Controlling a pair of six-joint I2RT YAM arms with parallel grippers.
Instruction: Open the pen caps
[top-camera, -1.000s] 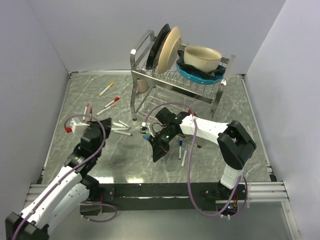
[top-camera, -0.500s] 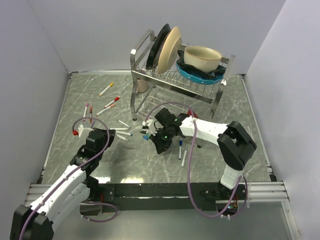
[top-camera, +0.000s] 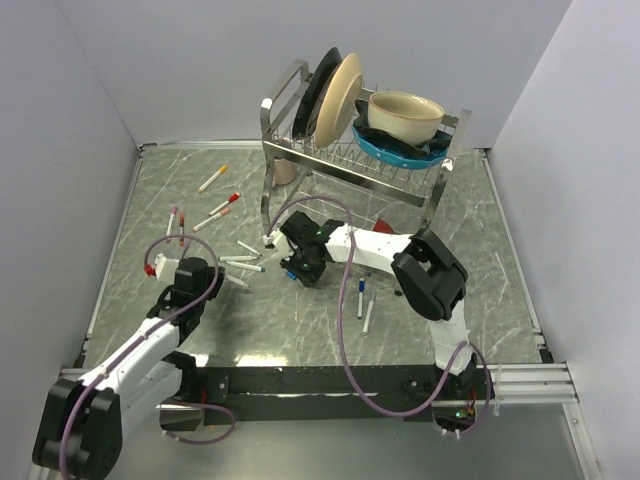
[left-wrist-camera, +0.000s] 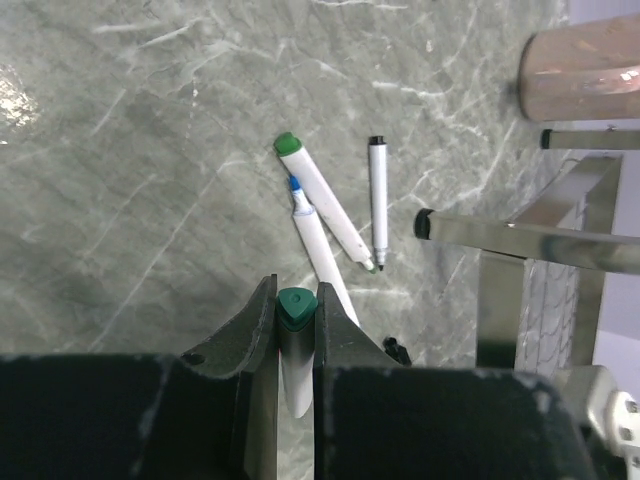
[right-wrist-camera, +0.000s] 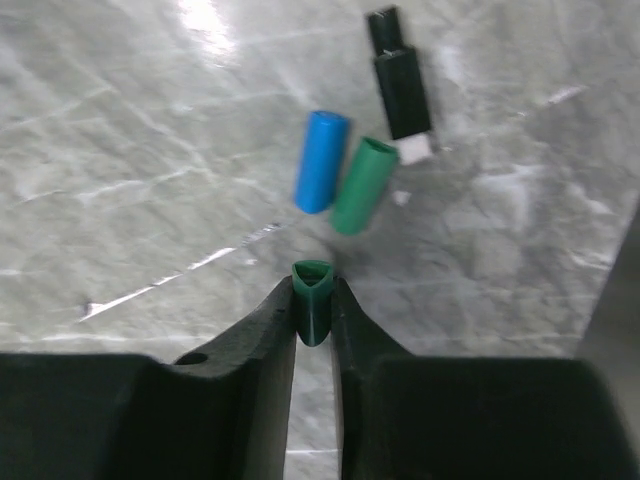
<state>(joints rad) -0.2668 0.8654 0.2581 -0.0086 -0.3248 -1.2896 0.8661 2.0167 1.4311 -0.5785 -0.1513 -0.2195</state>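
Well left of the dish rack (top-camera: 266, 190), the left gripper (left-wrist-camera: 296, 297) is clamped on a white pen (left-wrist-camera: 297, 385), green end up between its fingers. In front of the rack, the right gripper (right-wrist-camera: 312, 298) pinches a green cap (right-wrist-camera: 312, 285). A blue cap (right-wrist-camera: 321, 162) and a loose green cap (right-wrist-camera: 364, 186) lie just beyond.
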